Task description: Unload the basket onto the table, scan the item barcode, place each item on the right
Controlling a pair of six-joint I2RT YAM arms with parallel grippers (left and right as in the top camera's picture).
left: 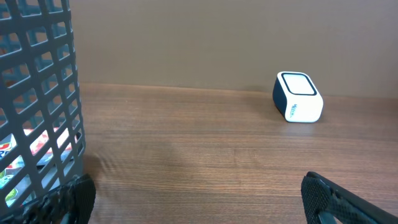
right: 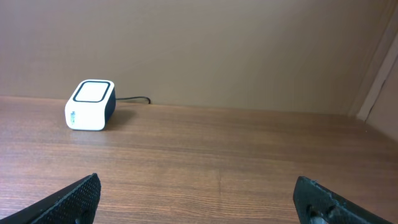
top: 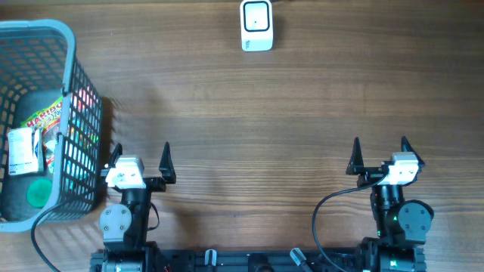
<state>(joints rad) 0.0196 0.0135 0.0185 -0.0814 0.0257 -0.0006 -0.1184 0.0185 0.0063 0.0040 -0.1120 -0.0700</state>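
Observation:
A white and dark barcode scanner (top: 256, 25) stands at the far middle of the table, also seen as the scanner (left: 298, 97) and the scanner (right: 91, 104). Packaged items (top: 41, 140), one a colourful snack bag and one with a white label, lie inside the grey basket (top: 72, 68) at the left. My left gripper (top: 141, 157) waits open near the front edge, just right of the basket, nothing between its fingers. Over at the front right my right gripper (top: 380, 153) stands open and empty too.
The basket's mesh wall (left: 43, 93) rises close on the left of my left gripper (left: 199, 202). A black cable (right: 134, 99) runs from the scanner toward the back wall. Bare wood lies in front of my right gripper (right: 199, 199).

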